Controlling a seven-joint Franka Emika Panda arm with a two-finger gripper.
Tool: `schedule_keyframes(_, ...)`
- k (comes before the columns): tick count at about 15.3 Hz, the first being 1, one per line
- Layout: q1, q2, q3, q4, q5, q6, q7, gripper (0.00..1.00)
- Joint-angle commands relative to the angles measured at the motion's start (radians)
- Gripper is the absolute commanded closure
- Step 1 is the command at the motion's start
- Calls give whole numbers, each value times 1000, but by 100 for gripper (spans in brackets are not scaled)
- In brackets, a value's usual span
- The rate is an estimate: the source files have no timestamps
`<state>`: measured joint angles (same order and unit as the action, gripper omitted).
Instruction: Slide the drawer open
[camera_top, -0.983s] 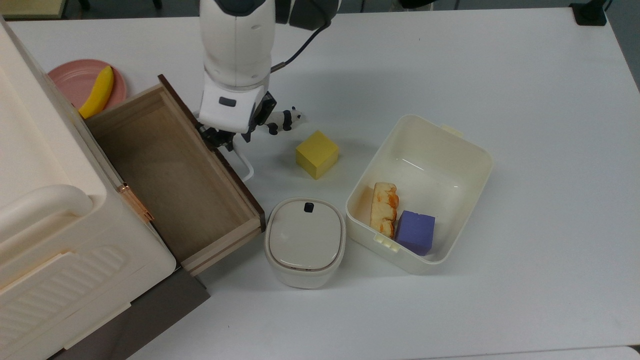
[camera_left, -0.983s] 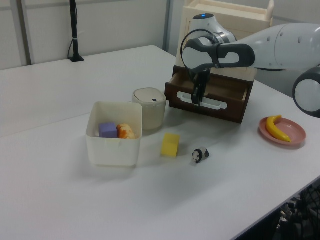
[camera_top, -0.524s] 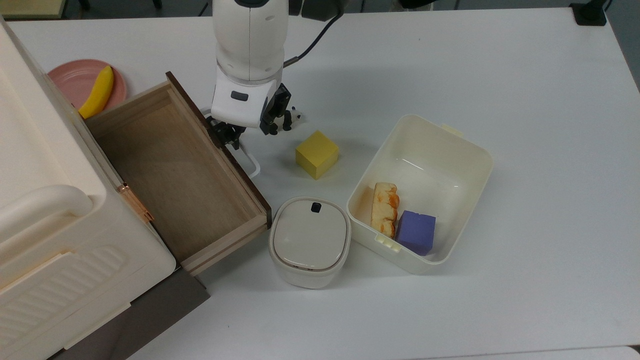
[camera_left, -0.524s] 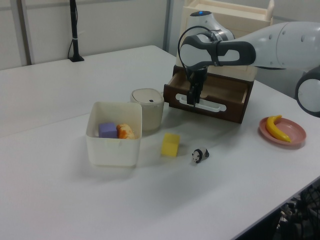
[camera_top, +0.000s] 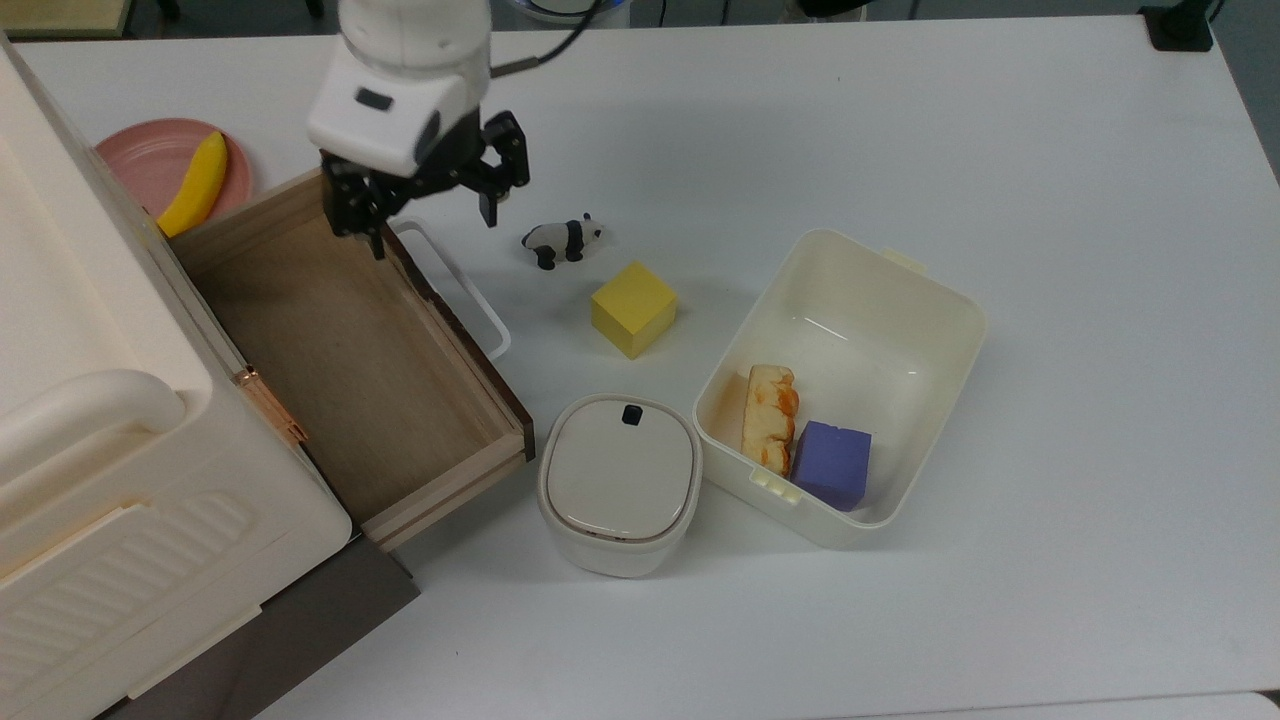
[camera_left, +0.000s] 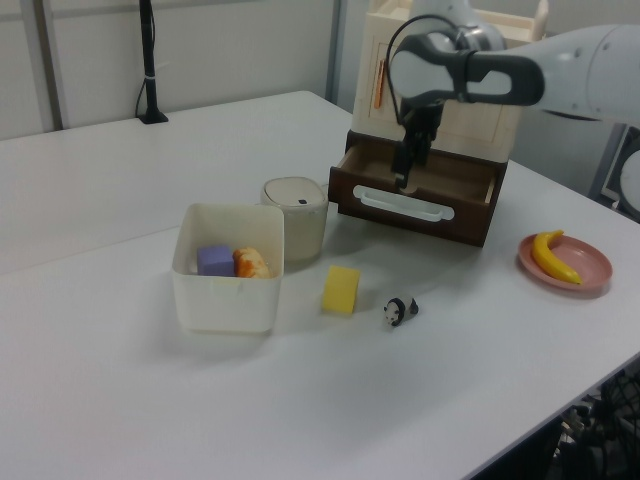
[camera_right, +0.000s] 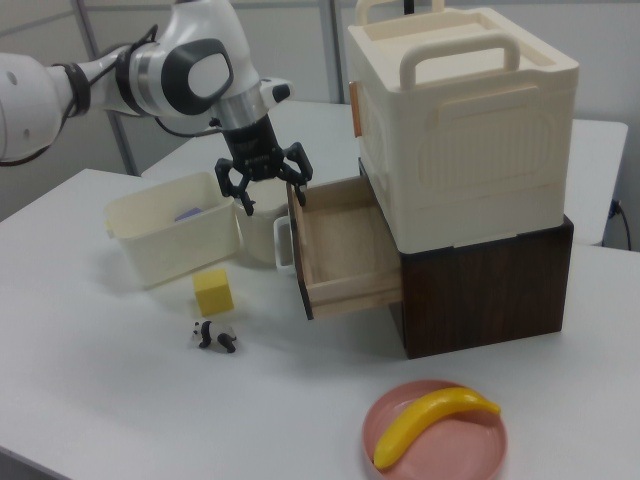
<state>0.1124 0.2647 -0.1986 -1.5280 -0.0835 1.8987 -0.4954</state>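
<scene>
Your tool (camera_top: 432, 215) has let go of the white loop handle (camera_top: 455, 290) and risen: half a second ago it was down at the handle, and now it hangs above the drawer's (camera_top: 350, 350) front panel with its fingers spread wide and nothing between them. In the right view the tool (camera_right: 262, 188) sits clear above the front top edge. The drawer stands pulled well out of the dark cabinet (camera_right: 480, 280) at the surface's (camera_top: 900, 120) left edge in the top view, its pale wood inside bare. The toy panda (camera_top: 562, 240), partly hidden behind the tool in the top view before, now lies in plain sight beside the yellow block (camera_top: 633, 308). The lidded bin (camera_top: 617, 483) sits just off the drawer's front corner, a little to the right in the top view of where it stood before.
</scene>
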Motion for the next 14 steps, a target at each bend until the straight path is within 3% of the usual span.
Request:
schedule_keyframes(1,6,-63,31,-17,31,-77,186,0)
schedule_keyframes(4,-66,-116,141,-17,31,-183,323,0)
schedule_keyframes(5,-72,-130,152,-17,33,-219,359,0)
schedule_keyframes(9,-57,-153,154,-17,65,-279,512,0)
schedule_keyframes(14,-60,-147,146,-15,80,-273,503,0)
